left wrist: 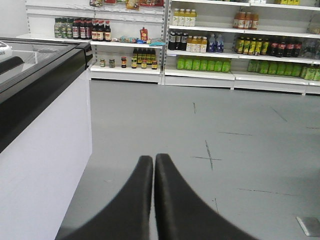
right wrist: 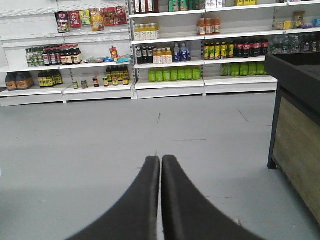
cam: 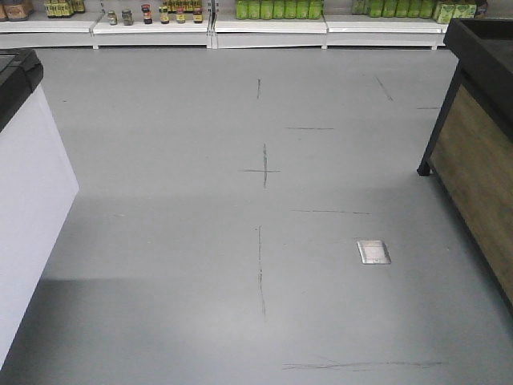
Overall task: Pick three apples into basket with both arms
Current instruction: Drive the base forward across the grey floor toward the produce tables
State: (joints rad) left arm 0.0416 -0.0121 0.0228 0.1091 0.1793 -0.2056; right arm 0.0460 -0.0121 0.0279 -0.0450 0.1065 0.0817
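The left tool (left wrist: 153,159) is gripping nothing: its two black fingers (left wrist: 131,207) are pressing together at the tips, with only a thin seam showing between them. It is pointing out over the grey floor (left wrist: 250,130). The right tool (right wrist: 160,160) is sitting the same way, narrowed right down, with its fingers (right wrist: 187,207) meeting and holding nothing. Just left of the left tool, a white cabinet (left wrist: 45,155) with a black glazed top is standing on the floor. To the right of the right tool, a wood-panelled stand (right wrist: 295,135) with a black frame is resting near the edge of the view. Thin dark marks (cam: 264,168) are crossing the floor ahead, and a small metal plate (cam: 373,252) is lying flat in it. Well beyond, white shelves (right wrist: 170,85) are running along the wall, carrying green bottles (right wrist: 172,74), dark bottles and jars. The apples and the basket are not showing in any view.
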